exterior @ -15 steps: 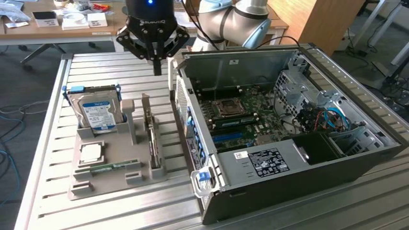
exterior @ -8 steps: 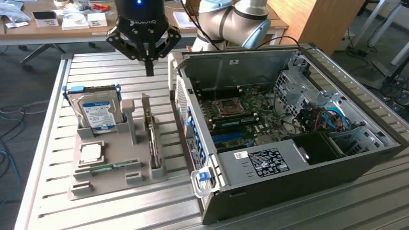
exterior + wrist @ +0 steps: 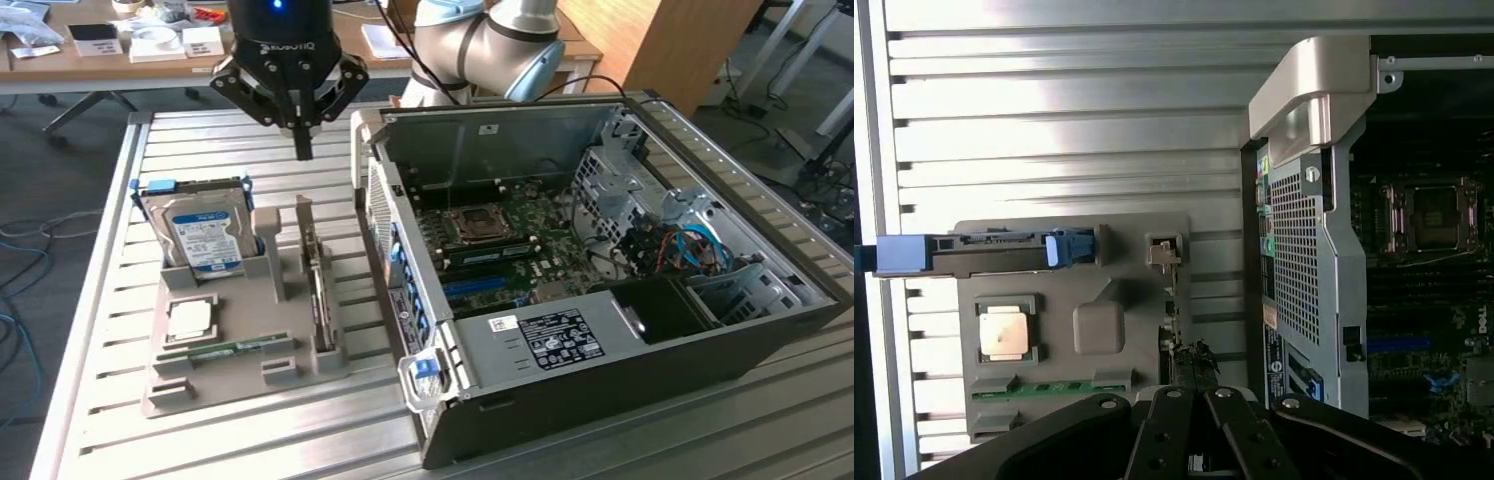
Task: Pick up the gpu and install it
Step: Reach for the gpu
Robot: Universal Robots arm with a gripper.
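A robotics lab: an open black desktop computer case (image 3: 574,400) lies on a ribbed aluminium workbench (image 3: 240,445), a grey jointed robot arm (image 3: 501,45) just behind it. Farther behind the case stands a wooden desk (image 3: 80,68) cluttered with small white boxes (image 3: 203,42).

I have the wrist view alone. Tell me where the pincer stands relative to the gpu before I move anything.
Observer: The pincer hangs high in the air, clear of the gpu and touching nothing.
Operator: Report its jaws.
Observer: Shut, with nothing held between them.
Operator: Describe how the gpu sits.
Observer: It stands on edge along its whole length in a slot of the grey holder, on the side next to the open case.
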